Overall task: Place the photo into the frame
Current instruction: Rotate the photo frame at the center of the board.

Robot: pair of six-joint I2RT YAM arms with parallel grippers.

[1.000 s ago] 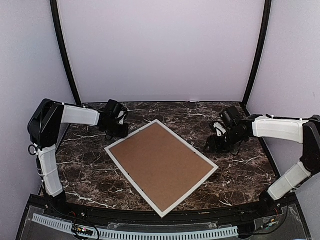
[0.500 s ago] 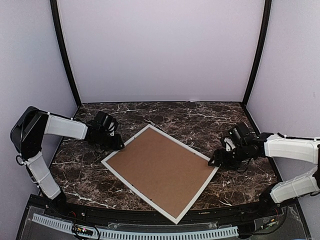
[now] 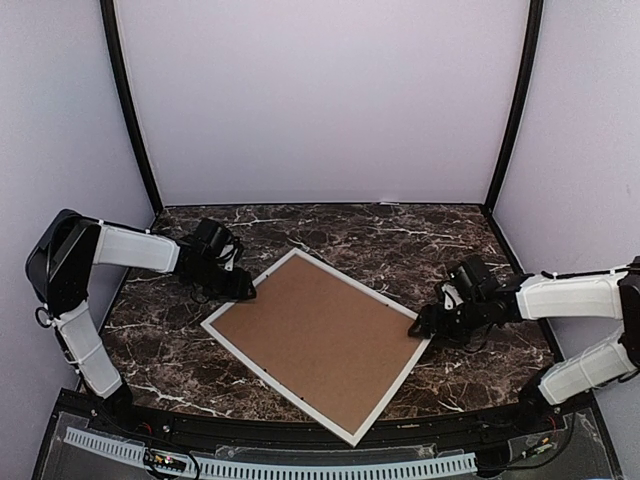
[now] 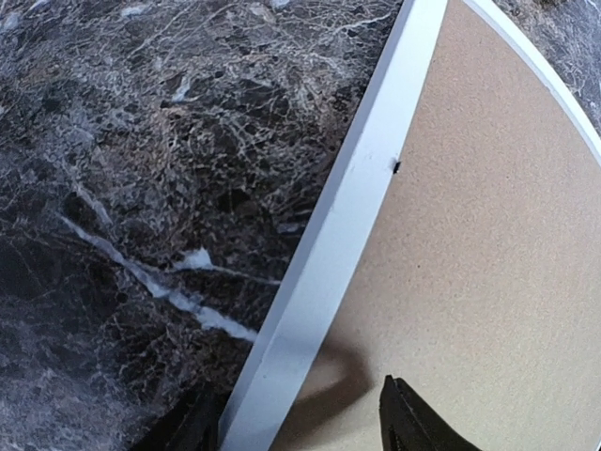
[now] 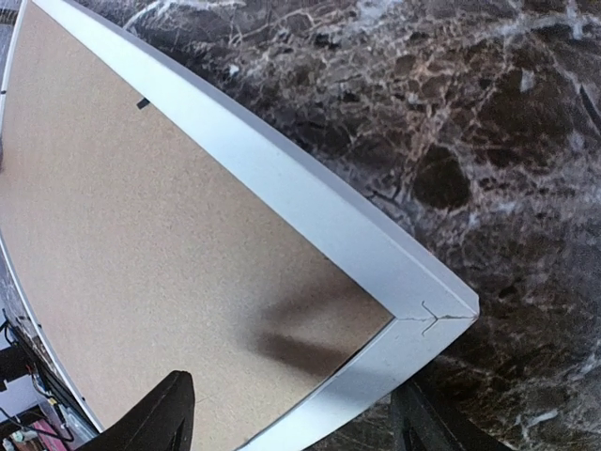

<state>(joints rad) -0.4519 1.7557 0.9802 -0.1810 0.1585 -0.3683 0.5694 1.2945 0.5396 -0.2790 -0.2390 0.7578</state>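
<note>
Brown board [image 3: 315, 345] fills the thin white frame [image 3: 277, 384] on the marble worktop [image 3: 380, 240]. Left hand [image 3: 243, 292] and right hand [image 3: 418, 328] straddle its rim, fingers apart.

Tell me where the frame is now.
In the top view, the frame lies back up in the middle, between the left end effector at its far-left edge and the right end effector at its right corner.

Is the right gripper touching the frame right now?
Cannot tell. In the right wrist view the right gripper straddles the frame corner, jaws open; neither gap nor contact shows plainly.
</note>
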